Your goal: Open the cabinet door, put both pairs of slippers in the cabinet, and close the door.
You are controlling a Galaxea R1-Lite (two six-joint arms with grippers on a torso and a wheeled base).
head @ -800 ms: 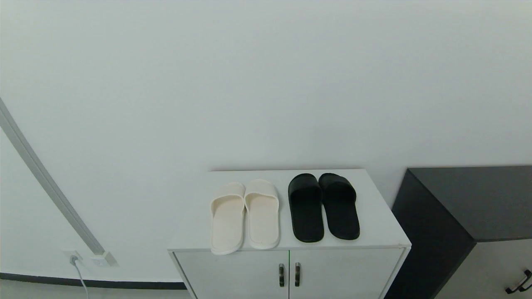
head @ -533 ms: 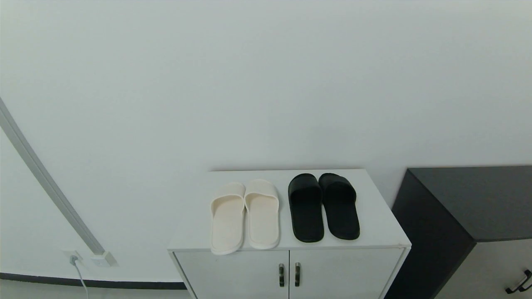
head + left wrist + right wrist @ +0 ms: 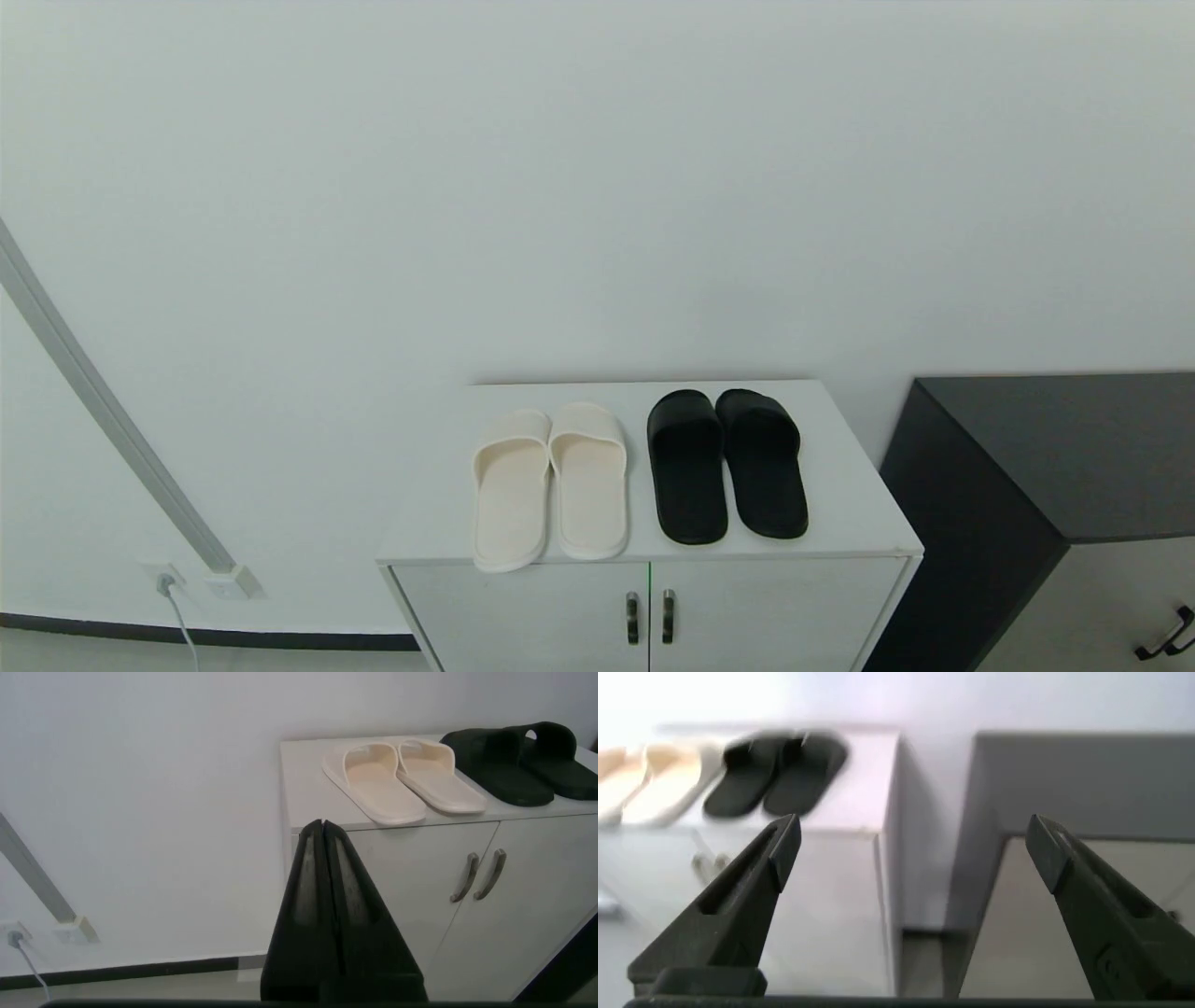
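Note:
A white cabinet point(image 3: 868, 523) stands against the wall with both doors shut and two metal handles point(image 3: 650, 617) side by side at the middle. On its top lie a cream pair of slippers point(image 3: 549, 487) on the left and a black pair of slippers point(image 3: 726, 465) on the right. My left gripper point(image 3: 324, 831) is shut, its fingers pressed together, low and to the left of the cabinet front point(image 3: 523, 896), apart from it. My right gripper point(image 3: 910, 840) is open wide, back from the cabinet's right corner point(image 3: 882, 840), with nothing between its fingers.
A dark grey cabinet point(image 3: 1046, 467) stands close to the right of the white one, with a black handle point(image 3: 1167, 637) on its front. A wall socket with a plugged cable point(image 3: 166, 586) and a slanted cable duct point(image 3: 103, 411) are on the wall to the left.

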